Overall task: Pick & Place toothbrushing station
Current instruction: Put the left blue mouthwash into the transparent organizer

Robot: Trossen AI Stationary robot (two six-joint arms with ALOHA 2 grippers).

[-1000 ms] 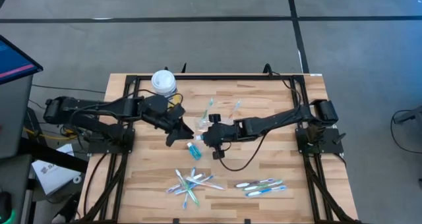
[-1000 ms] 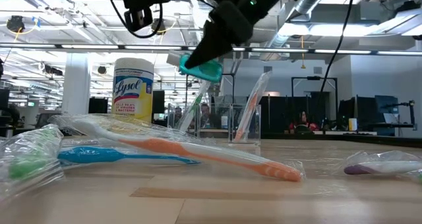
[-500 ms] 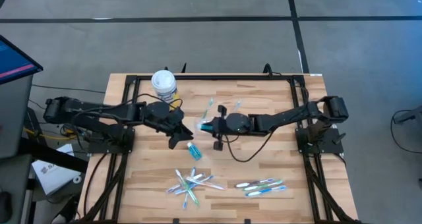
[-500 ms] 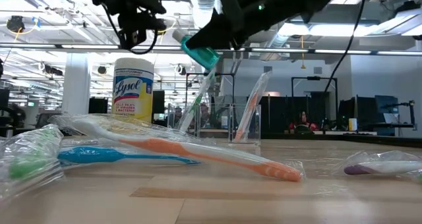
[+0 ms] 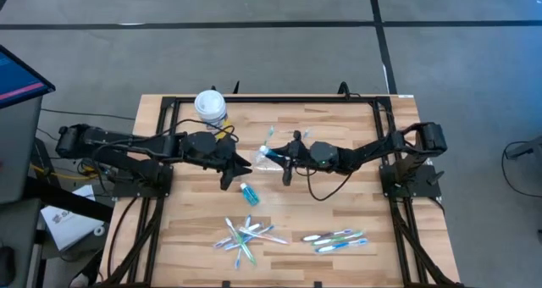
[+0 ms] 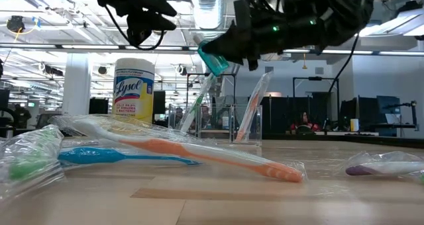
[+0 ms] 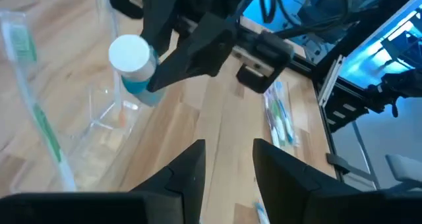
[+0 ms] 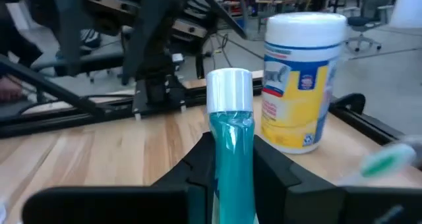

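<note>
My right gripper (image 5: 269,156) is shut on a teal toothpaste tube (image 8: 230,128) with a white cap, held in the air beside the clear cup (image 5: 284,149). In the low view the tube (image 6: 213,58) hangs above the cup (image 6: 228,122). The cup stands on the table, and a green toothbrush (image 6: 199,100) and an orange one (image 6: 254,104) lean in it. My left gripper (image 5: 240,163) is open and empty, just left of the tube, and its fingers (image 7: 188,174) point at it. A second teal tube (image 5: 248,192) lies on the table. My right gripper pinches the tube's teal body (image 8: 231,155) between its two fingers, behind the white cap (image 8: 229,89). The fingers come about level from the table's right. The cap end sticks out in front toward my left gripper. The tube is clear of the table.
A white tub with a yellow label (image 5: 210,107) stands at the far left. Wrapped toothbrushes lie in two heaps near the front edge, one (image 5: 248,235) in the middle and one (image 5: 336,240) to the right. A black frame (image 5: 271,100) runs around the table's sides.
My right gripper has carried the tube up and toward the table's far edge, to the cup, and its wrist has drawn back toward the right. The tube has tipped from nearly level to a steeper slant, cap end up. My left gripper has shifted a little toward the right.
</note>
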